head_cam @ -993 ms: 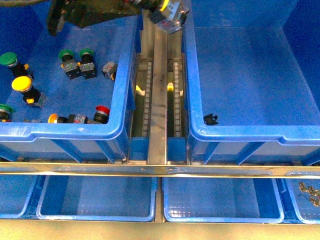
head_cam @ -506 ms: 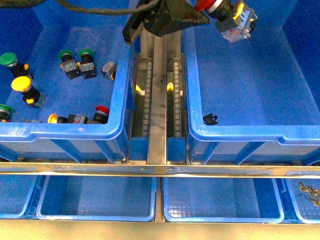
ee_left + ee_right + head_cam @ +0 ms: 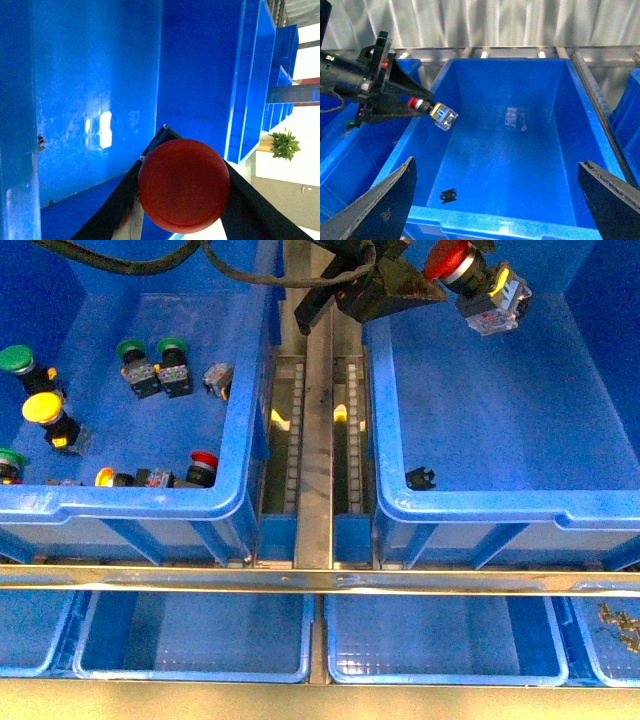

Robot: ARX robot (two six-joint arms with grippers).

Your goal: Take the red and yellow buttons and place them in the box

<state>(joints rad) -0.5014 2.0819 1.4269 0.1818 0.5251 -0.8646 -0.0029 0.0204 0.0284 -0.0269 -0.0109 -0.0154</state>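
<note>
My left gripper [image 3: 436,278] is shut on a red button [image 3: 482,287] and holds it in the air over the far left part of the right blue box [image 3: 480,506]. In the left wrist view the red cap [image 3: 184,186] sits between the two black fingers [image 3: 112,212]. The right wrist view shows that button [image 3: 440,115] over the box [image 3: 520,226]. My right gripper [image 3: 497,202] is open and empty, out of the overhead view. In the left crate [image 3: 130,502] lie a yellow button [image 3: 42,408], a red button [image 3: 203,462] and a smaller yellow-capped one [image 3: 105,477].
Green-capped buttons [image 3: 150,352] lie in the left crate too. A small black piece [image 3: 421,478] lies in the right box's near left corner. A metal rail [image 3: 318,420] runs between the crates. Shallow blue trays [image 3: 440,640] stand below in front.
My left gripper has carried the red button to the right, from above the gap between the crates to over the right box, and slightly lower.
</note>
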